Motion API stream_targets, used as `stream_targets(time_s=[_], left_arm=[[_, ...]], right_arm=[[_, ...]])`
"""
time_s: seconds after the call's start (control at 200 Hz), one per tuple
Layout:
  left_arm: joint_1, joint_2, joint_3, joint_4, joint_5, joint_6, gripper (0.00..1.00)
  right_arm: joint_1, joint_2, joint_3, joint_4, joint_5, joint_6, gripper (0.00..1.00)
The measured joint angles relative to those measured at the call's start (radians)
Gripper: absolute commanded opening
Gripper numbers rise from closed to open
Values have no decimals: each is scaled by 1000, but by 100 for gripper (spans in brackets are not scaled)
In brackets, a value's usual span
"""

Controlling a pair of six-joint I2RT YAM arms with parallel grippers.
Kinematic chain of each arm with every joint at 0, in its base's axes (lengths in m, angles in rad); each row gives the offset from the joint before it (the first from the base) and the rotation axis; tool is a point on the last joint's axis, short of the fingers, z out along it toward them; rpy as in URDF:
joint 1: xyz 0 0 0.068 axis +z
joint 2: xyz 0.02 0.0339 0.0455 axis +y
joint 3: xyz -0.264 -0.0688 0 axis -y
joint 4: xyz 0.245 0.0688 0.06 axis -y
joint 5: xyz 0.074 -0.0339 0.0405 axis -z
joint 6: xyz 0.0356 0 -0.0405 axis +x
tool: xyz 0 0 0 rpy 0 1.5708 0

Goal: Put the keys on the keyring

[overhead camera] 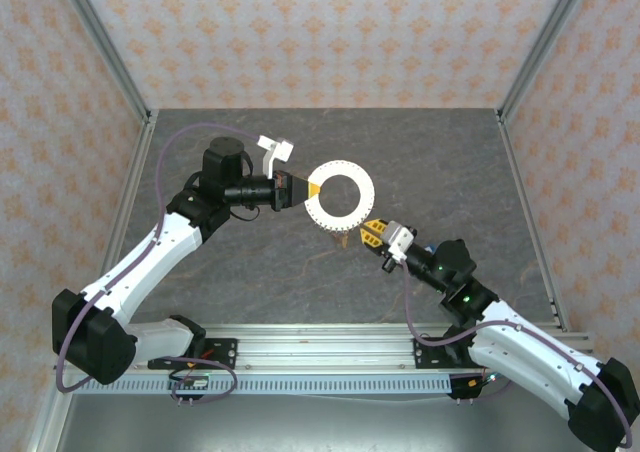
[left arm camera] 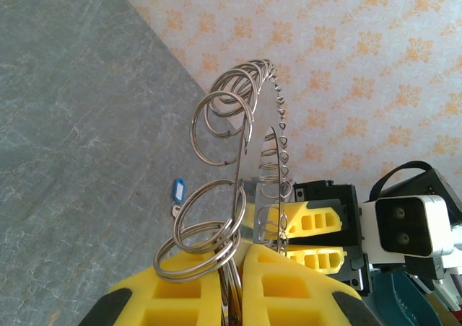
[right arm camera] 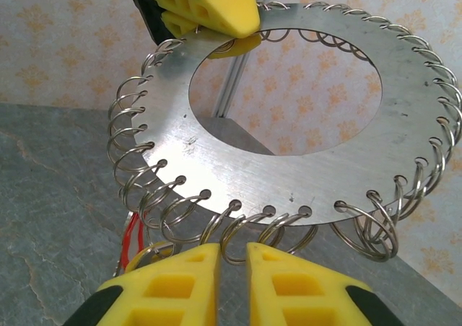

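Observation:
The keyring is a flat metal disc with a large open centre and small split rings along its rim, held up above the table. My left gripper is shut on its left edge; the left wrist view shows the keyring edge-on rising from the left gripper. My right gripper is at the keyring's near-right rim. In the right wrist view the right gripper stands nearly closed around one small ring below the keyring. A red key shows behind the rim rings at the left. A blue key lies on the table.
The grey stone-look table is enclosed by patterned walls and aluminium posts. A metal rail runs along the near edge by the arm bases. The right gripper and its camera sit just beyond the keyring in the left wrist view.

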Motion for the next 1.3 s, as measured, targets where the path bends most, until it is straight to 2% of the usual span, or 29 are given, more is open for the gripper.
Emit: stream_targets(time_s=[0.465,0.886,1.301], left_arm=[[0,0,0,0,-14,0,0],[0,0,0,1,-15,-5,0],[0,0,0,3,-18,-31,0]], right_arm=[[7,11,-1,17,56,-41,23],[9,11,-11,39,101,-61,23],[9,64,-11,69,107,-76,16]])
